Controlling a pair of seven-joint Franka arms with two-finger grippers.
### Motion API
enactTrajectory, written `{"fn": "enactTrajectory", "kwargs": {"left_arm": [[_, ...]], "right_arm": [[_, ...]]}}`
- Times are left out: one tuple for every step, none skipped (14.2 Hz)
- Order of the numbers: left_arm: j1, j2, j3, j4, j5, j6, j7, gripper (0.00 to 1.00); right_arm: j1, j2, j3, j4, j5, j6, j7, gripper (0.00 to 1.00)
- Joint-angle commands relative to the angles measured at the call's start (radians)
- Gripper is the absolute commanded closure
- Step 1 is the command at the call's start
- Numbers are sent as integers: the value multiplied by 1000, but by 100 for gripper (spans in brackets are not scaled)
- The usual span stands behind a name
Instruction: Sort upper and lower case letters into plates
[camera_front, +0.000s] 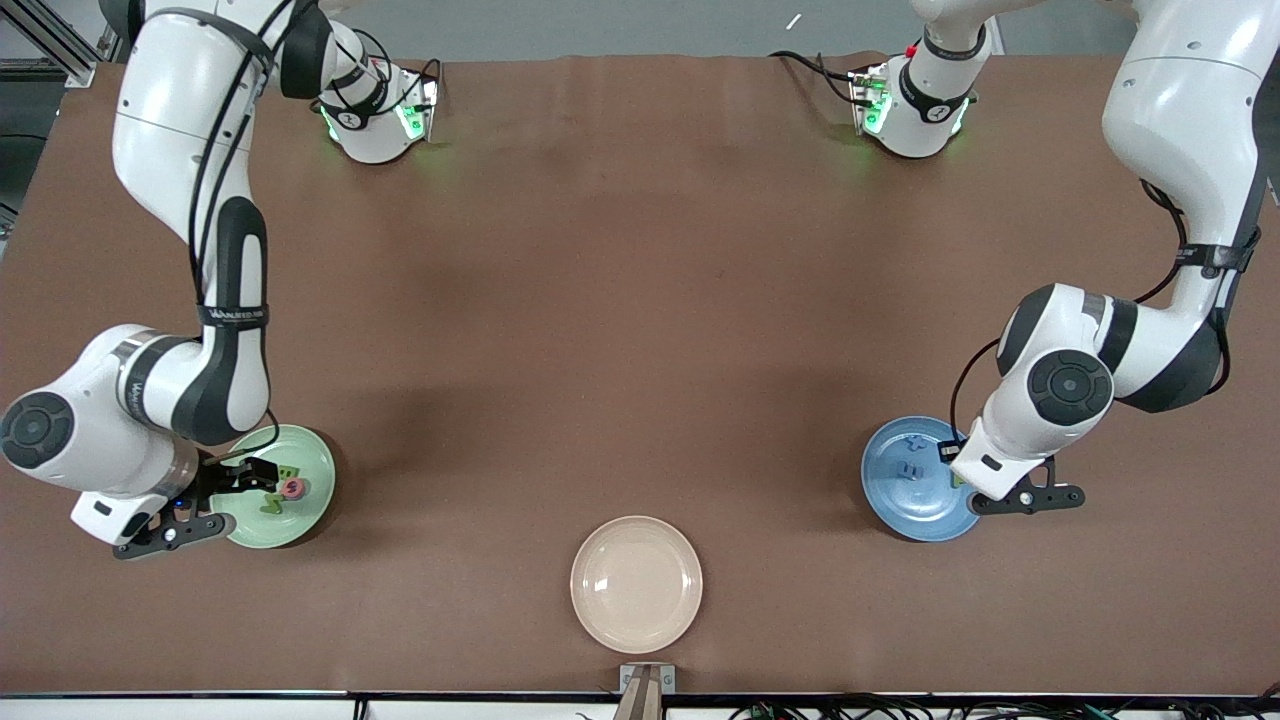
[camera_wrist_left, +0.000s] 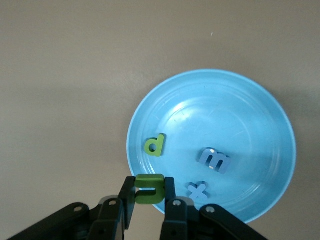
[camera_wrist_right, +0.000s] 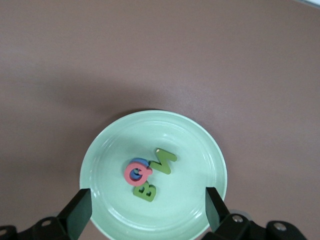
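letters d (camera_wrist_left: 155, 145), m (camera_wrist_left: 214, 160), B (camera_wrist_right: 144, 191), N or Z

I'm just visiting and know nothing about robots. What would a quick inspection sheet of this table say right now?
Surface: brown table, bare in the middle.
Job's things: pale green plate holds a red Q lying on a blue letter, plus a green N or Z and green B. Blue plate holds a green d, blue m and blue x.
Clutter: empty cream plate, nearest the front camera.
Grippers: right gripper open over the green plate; left gripper shut on a green letter over the blue plate's rim.
Cables: black cables run along the arms.
Surroundings: grey floor and a metal frame behind the table.
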Motion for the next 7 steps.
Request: {"fn": "enactTrajectory", "kwargs": {"left_arm": [[14, 43, -8, 23, 5, 1, 20, 97], [3, 59, -8, 27, 2, 5, 9, 95], [-5, 74, -9, 29, 4, 21, 3, 89], [-9, 77, -9, 27, 2, 64, -2, 70], [-11, 71, -9, 20, -1, 101, -17, 36], [-5, 62, -16, 18, -1, 101, -17, 0], [0, 47, -22, 20, -1, 101, -14, 0]], "right_arm": [[-11, -150, 15, -31, -62, -72, 3, 0], [-20, -178, 23, -31, -75, -77, 11, 0], [-45, -211, 58, -31, -98, -91, 22, 0], [-83, -247, 107, -34, -137, -98, 45, 0], [-138, -294, 191, -37, -208, -108, 86, 0], [-202, -336, 286, -40, -280, -124, 132, 0], [-268, -373, 391, -40, -352, -144, 196, 0]]}}
